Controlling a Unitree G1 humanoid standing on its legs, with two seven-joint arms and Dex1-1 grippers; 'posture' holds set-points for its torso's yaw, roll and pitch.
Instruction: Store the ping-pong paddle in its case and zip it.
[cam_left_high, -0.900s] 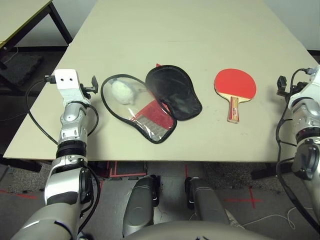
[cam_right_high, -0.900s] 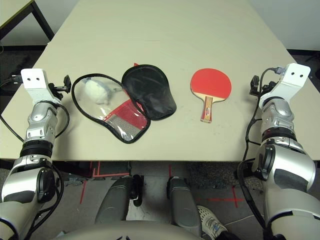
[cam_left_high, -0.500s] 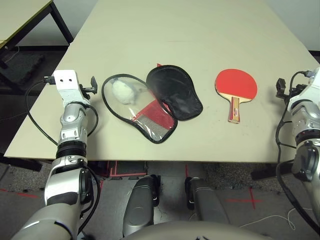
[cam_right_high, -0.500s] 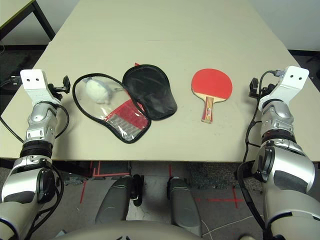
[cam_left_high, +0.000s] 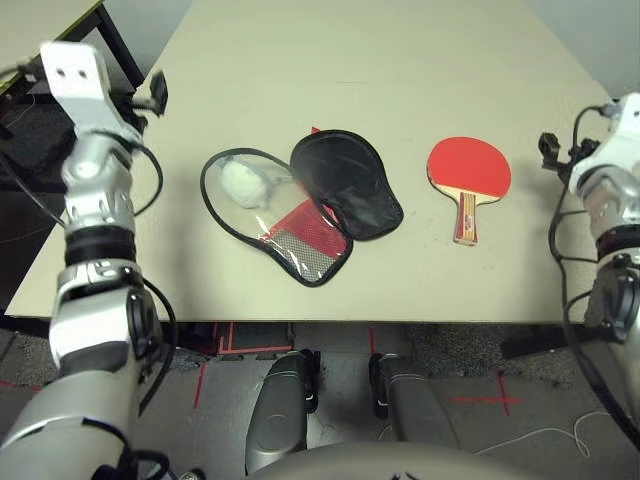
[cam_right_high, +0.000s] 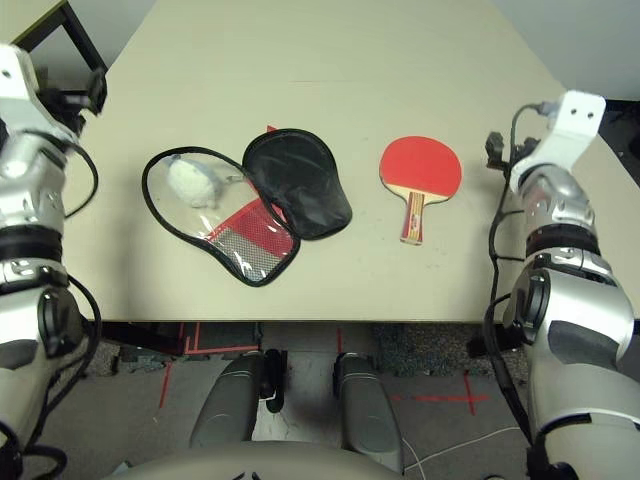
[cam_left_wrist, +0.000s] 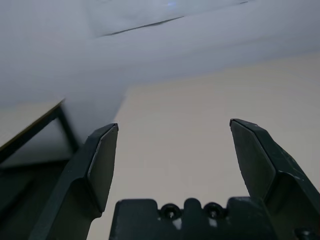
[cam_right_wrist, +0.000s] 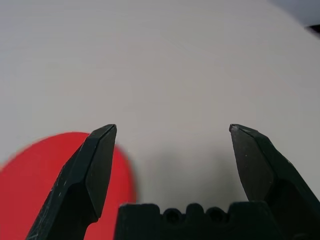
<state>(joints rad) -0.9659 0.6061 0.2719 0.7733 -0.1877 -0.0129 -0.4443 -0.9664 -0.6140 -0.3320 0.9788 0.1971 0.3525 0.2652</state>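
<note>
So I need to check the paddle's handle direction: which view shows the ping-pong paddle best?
The right eye view: the whole ping-pong paddle lies flat, handle toward the robot. The left eye view shows the same. The right wrist view catches just a red edge beside the open right gripper.

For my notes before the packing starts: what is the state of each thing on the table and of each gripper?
case: unzipped, lying open flat
ping-pong paddle: outside the case, flat, red face up
left gripper: open, empty
right gripper: open, empty
</note>
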